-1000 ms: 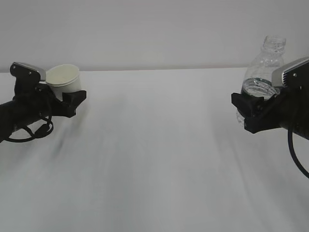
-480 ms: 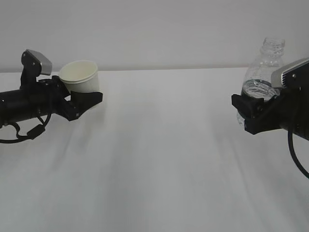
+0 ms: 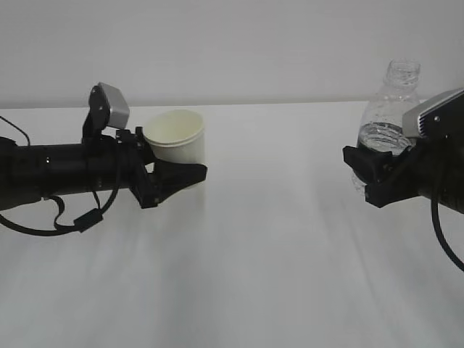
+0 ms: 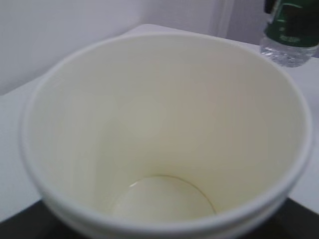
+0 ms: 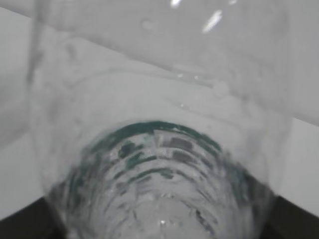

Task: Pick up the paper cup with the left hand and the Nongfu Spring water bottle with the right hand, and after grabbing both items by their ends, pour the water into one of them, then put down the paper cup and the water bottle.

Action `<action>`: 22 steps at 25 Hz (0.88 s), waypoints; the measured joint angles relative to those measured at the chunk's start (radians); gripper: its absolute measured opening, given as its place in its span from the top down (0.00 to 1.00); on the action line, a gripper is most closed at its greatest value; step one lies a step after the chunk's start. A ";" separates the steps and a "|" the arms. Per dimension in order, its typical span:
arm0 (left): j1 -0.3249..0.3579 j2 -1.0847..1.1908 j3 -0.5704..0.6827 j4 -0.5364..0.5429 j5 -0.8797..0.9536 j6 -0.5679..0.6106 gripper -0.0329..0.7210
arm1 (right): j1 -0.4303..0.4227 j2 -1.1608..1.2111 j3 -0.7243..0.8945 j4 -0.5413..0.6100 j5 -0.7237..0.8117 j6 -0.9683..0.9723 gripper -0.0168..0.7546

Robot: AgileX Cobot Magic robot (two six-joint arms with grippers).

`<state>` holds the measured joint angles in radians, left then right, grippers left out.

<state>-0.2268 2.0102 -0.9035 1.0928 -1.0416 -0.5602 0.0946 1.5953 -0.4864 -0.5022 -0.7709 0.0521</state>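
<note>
The white paper cup (image 3: 175,135) stands upright with my left gripper (image 3: 178,172) shut on its lower part, left of the middle. In the left wrist view the cup (image 4: 164,124) fills the frame, its cream inside showing no liquid, and black fingers (image 4: 17,228) show at the bottom corners. The clear Nongfu Spring water bottle (image 3: 390,101) stands upright and capless at the right, with my right gripper (image 3: 371,172) shut round its lower half. Water (image 3: 380,139) sits in its lower part. The right wrist view looks through the bottle (image 5: 159,149) at its green label.
The white table (image 3: 275,246) runs between the two arms, with a pale wall behind. From the left wrist view the bottle's green label (image 4: 291,22) shows at the top right, well apart from the cup. A black cable (image 3: 72,217) loops under the left arm.
My left arm has carried the cup to the right, towards the middle of the table, and turned its camera plate upward. The right gripper and bottle have shifted only slightly left.
</note>
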 joint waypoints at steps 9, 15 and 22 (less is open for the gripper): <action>-0.202 0.000 0.000 0.000 -0.013 -0.002 0.28 | 0.000 0.000 0.000 -0.046 0.002 0.002 0.35; -0.288 0.000 0.000 0.000 -0.011 -0.002 0.28 | 0.000 0.000 0.000 -0.073 0.004 0.004 0.35; -0.317 0.000 0.000 0.000 0.009 -0.002 0.28 | 0.000 0.000 0.000 -0.134 0.004 0.006 0.35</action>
<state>-0.5438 2.0102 -0.9035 1.0928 -1.0326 -0.5626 0.0946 1.5953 -0.4864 -0.6361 -0.7670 0.0581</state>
